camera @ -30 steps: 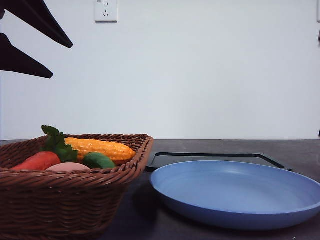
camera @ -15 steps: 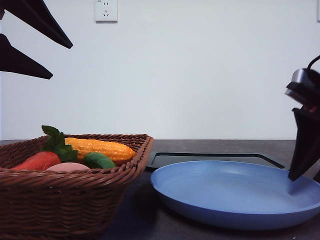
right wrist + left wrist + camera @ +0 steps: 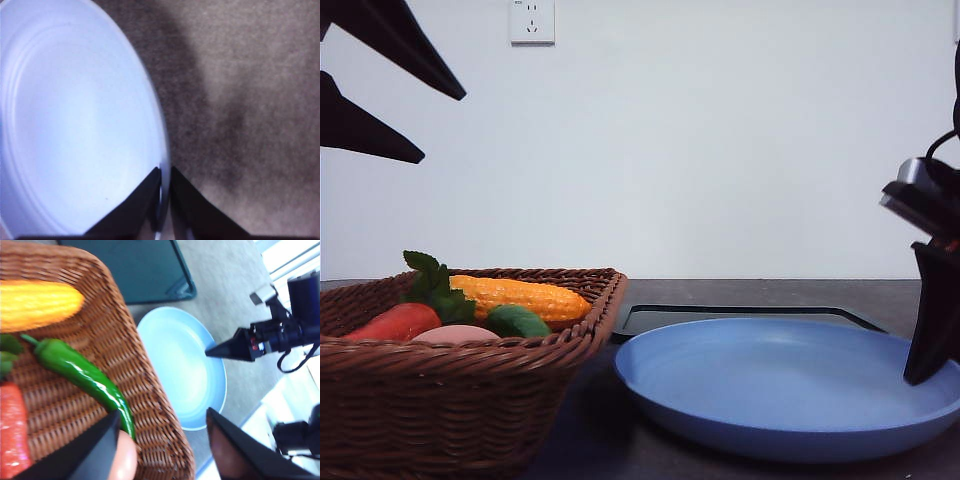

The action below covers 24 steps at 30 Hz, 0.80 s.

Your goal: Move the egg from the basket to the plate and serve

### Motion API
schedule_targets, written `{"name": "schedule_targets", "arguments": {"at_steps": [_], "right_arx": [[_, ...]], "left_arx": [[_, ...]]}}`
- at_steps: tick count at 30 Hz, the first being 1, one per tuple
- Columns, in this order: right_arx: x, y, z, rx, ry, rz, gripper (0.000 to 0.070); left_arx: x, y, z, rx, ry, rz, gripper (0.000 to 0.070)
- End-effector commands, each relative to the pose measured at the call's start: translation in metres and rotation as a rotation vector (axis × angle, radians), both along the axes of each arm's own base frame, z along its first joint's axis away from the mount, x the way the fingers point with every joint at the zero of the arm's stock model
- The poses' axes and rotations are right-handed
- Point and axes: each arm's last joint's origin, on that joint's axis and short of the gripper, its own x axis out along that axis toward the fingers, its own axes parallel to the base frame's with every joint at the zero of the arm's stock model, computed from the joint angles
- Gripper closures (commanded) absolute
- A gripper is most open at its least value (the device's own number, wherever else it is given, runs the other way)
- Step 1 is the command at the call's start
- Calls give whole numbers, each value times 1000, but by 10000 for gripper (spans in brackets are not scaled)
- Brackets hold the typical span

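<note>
The left gripper (image 3: 375,110) hangs with jaws spread above the wicker basket (image 3: 470,400), where the egg (image 3: 455,334) lies untouched beside the carrot (image 3: 395,321). The right gripper (image 3: 161,200) pinches the blue plate (image 3: 780,385) rim, so transfer and serving both remain.

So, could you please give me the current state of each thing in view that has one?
egg: lying in the basket, not gripped
basket: upright, holding egg and vegetables
plate: bare, its rim pinched at the right edge
left gripper: open, raised above the basket
right gripper: shut on the plate's rim
black tray: flat behind the plate
</note>
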Motion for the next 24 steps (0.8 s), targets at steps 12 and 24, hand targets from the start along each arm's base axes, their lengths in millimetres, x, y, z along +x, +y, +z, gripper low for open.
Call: {"name": "schedule_targets", "arguments": {"at_steps": [12,24], "right_arx": [[-40,-11,50,-100,-149,-62,700],[-72,-23,81,-103,-271,-132,700]], "left_arx": [[-17,-33,-8,264,-90,-102,255],[-7,-75,-27,563,-71,-244,253]]}}
